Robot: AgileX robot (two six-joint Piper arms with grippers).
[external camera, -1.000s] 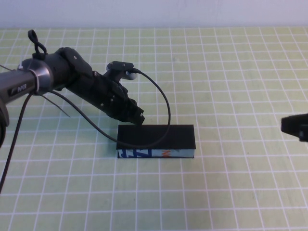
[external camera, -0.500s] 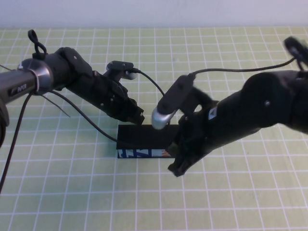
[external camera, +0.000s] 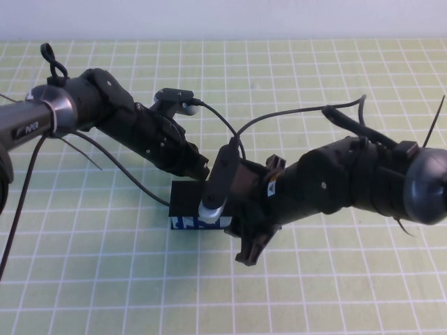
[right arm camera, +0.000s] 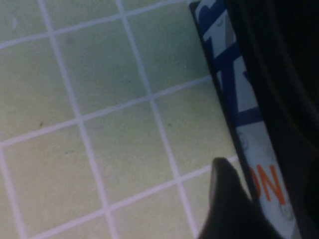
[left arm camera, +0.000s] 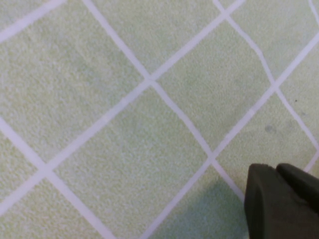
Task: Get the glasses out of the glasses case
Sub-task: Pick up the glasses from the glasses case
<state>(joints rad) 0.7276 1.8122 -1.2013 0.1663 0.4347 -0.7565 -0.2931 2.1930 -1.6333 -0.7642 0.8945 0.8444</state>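
The right gripper (external camera: 244, 241), only partly in view a second ago, now covers the 3 o'clock end of the lid-down, black-topped, blue-printed rectangular glasses case (external camera: 185, 199) on the green gridded counter (external camera: 105, 279). The left gripper (external camera: 198, 169) sits at its 11 o'clock corner. The left gripper is shut on nothing, the right one is opening, and the glasses are unseen, presumably inside.

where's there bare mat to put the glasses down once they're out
Bare mat lies along the near edge in front of the glasses case, and across the far strip. The middle is crowded: left gripper at the case's far left corner, right gripper over its right end.
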